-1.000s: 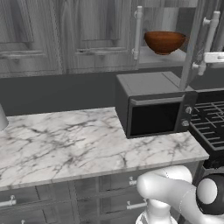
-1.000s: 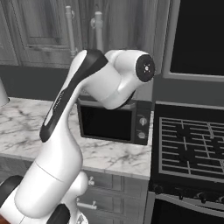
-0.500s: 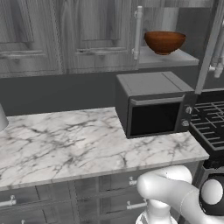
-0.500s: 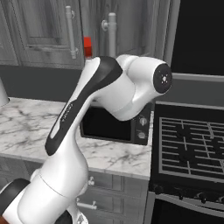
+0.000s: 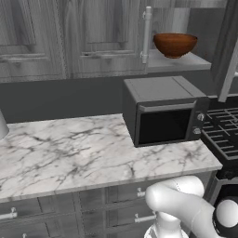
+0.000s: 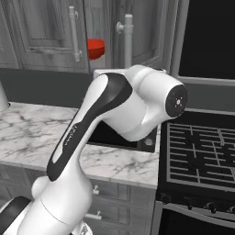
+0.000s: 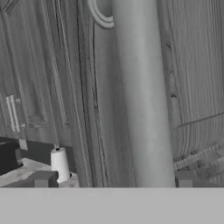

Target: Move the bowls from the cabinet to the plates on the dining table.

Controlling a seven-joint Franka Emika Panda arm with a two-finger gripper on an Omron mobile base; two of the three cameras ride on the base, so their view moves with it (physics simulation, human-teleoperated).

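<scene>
Jaws spread wide, empty, either side of a cabinet bar handle.

Gripper (image 7: 113, 179) stands open, its fingertips (image 7: 43, 178) flanking the silver handle (image 7: 142, 96) without touching it. Brown bowl (image 5: 175, 44) sits on the open cabinet's (image 5: 93, 37) inner shelf (image 5: 181, 62), above the microwave (image 5: 165, 116). Red bowl (image 6: 96, 48) shows between door edges.

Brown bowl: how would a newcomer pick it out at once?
Find the black microwave on the marble counter. Right above it, the open cabinet has a grey shelf, and the brown bowl sits there alone: round, glossy, warm brown among greys.
</scene>
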